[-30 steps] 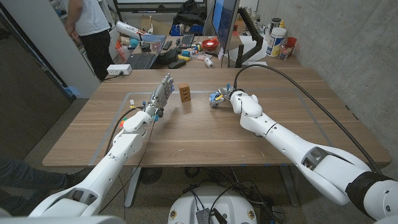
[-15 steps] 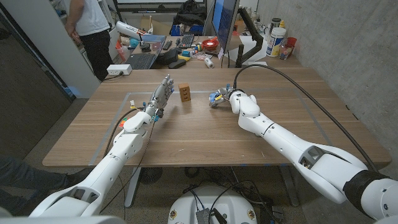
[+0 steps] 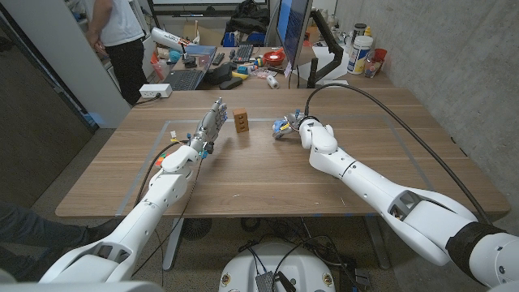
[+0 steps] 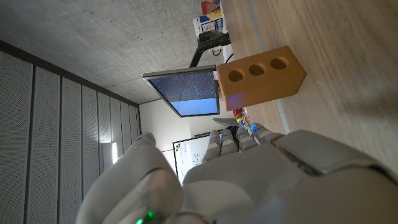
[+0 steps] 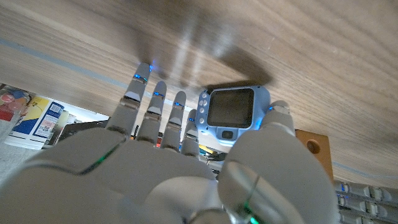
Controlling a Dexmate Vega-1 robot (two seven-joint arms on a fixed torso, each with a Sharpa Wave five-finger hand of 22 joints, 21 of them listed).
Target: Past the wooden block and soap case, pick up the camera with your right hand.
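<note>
Left hand [image 3: 209, 126] [image 3: 289, 126] outstretched, upright.

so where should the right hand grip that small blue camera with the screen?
Probably across the short sides of the small blue camera, thumb on one edge, fingers on the other. The right hand already comes from behind, the screen faces it, and thumb and fingers flank the flat, rounded body. The wooden block stands apart, leaving room.

From the head view the camera [image 3: 281, 127] is mostly hidden behind the right hand [image 3: 290, 128], so whether the fingers [image 5: 146, 106] actually grip it is unclear. In the right wrist picture the thumb partly hides the wooden block [image 5: 316, 152]
</note>
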